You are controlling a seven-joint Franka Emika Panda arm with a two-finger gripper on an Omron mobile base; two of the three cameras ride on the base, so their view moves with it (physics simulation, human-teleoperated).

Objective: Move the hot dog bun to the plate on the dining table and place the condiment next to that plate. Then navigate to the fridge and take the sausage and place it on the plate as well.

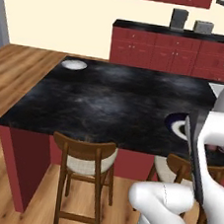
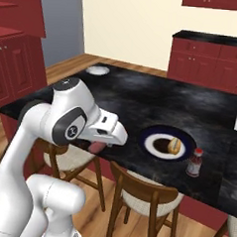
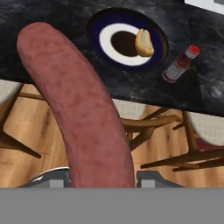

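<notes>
A: What do the jaws have?
B: They are closed on the sausage (image 3: 83, 118), which rises from between them in the hand view, long and reddish-brown, curving up to the left.

A: And past it?
B: The plate (image 3: 94, 28) lies on the tabletop (image 3: 52, 17), near the front edge. The bun (image 3: 144, 42) sits on the plate's white centre, toward the right side.

A: The condiment?
B: It stands on the tabletop just beside the plate (image 2: 188, 139), to its right in the right base view, apart from the rim; the condiment (image 2: 195, 162) is upright, near the front edge.

A: Anything else?
B: Wooden chairs (image 2: 145, 196) are tucked under the near edge, and a pale plate (image 1: 73, 65) lies at the far left corner.
</notes>
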